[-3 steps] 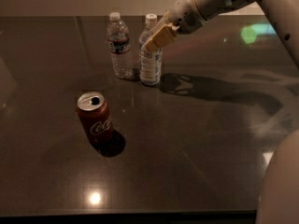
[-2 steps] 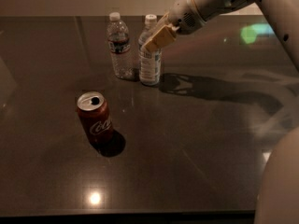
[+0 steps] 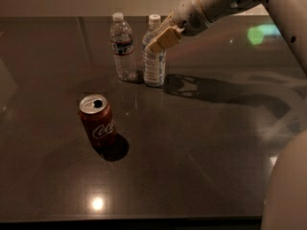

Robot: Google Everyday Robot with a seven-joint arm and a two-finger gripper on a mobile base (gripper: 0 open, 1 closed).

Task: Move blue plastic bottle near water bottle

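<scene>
A: Where is the blue plastic bottle (image 3: 154, 67)?

B: Upright on the dark worktop (image 3: 206, 147), just beside the water bottle (image 3: 122, 49). The gripper (image 3: 162, 38) is at its shoulder; whether it grips, I cannot tell.

A: Handling?

B: Probably light, thin-walled and slippery. Hold it gently near the stiffer shoulder.

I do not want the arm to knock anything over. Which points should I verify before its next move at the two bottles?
1. Blue plastic bottle stands upright on the table: ok.
2. Water bottle stands upright: ok.
3. Blue plastic bottle is close beside the water bottle: ok. Whether they touch: cannot tell.
4. Gripper is at the upper part of the blue plastic bottle. Whether it holds the bottle: cannot tell.
5. Red soda can stands well apart from both bottles, nearer the camera: ok.
</scene>
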